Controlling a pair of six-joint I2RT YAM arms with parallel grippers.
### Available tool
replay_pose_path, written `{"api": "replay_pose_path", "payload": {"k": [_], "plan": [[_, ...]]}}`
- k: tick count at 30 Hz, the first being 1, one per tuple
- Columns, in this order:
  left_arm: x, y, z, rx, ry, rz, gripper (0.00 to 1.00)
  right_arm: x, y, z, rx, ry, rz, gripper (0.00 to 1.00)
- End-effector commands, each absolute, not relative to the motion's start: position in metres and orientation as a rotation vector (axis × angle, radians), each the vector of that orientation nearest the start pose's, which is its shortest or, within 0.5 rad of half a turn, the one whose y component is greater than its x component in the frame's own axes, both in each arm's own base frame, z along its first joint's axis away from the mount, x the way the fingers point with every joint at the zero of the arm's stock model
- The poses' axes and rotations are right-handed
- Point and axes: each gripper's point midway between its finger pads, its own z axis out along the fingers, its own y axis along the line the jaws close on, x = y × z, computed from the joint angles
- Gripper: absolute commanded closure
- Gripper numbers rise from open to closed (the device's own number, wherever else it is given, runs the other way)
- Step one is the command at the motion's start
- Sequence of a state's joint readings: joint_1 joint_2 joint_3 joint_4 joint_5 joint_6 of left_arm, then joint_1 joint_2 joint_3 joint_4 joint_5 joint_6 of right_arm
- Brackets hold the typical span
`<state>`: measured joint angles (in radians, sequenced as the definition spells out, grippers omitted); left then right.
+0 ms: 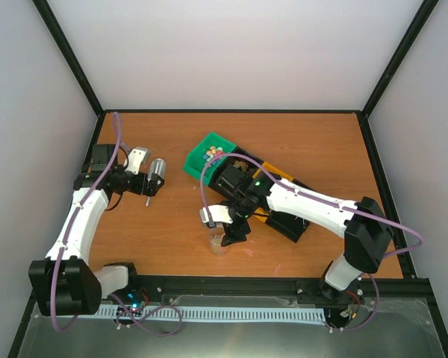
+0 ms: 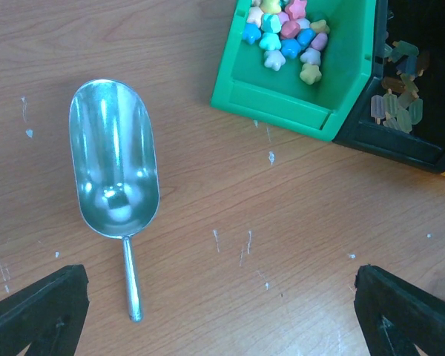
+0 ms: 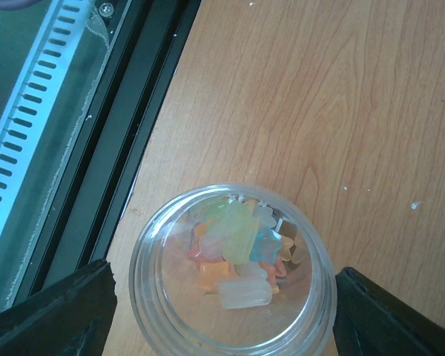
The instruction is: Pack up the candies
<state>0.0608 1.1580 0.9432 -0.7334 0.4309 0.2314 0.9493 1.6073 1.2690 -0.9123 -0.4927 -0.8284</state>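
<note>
You are in the filling step. Your right gripper [image 1: 234,236] hangs over the clear jar [image 3: 139,285] near the front edge of the table [image 3: 341,89], jaws apart and holding nothing. A few candies [image 3: 237,233] lie in the jar; far more sit in the green bin [image 2: 282,96] and the black bin [image 2: 423,144] beside it. Your left gripper [image 2: 219,300] hovers wide open above the empty scoop [image 2: 113,156]. Next, I judge, you need another pick from a bin, released squarely over the jar's mouth.

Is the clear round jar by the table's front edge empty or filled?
Partly filled: a few pastel candies lie at the bottom of the clear round jar, seen through its open mouth.
</note>
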Motion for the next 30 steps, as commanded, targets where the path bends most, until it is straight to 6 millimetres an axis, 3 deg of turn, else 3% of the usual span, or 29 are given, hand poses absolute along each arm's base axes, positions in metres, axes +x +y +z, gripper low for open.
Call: {"api": "replay_pose_path", "payload": {"k": [1,9,17,21,26,30], "plan": [[0.303,-0.054,0.181,0.381,2.391,-0.42,0.0,0.138,0.341,0.14,-2.22,1.646,0.718,0.18],[0.296,-0.058,0.188,0.441,2.372,-0.426,0.0,0.144,0.341,0.151,-2.155,1.666,0.677,0.01],[0.274,-0.08,0.207,0.677,2.328,-0.555,0.0,0.161,0.341,0.198,-1.962,1.591,0.717,0.0],[0.242,-0.103,0.217,0.876,2.288,-0.762,0.0,0.186,0.321,0.214,-1.782,1.632,0.738,0.0],[0.197,-0.14,0.22,1.07,2.264,-1.074,0.05,0.231,0.277,0.224,-1.434,1.729,0.724,0.0],[0.191,-0.16,0.223,1.125,2.321,-1.144,0.07,0.237,0.257,0.213,-1.293,1.781,0.716,0.0]]}}
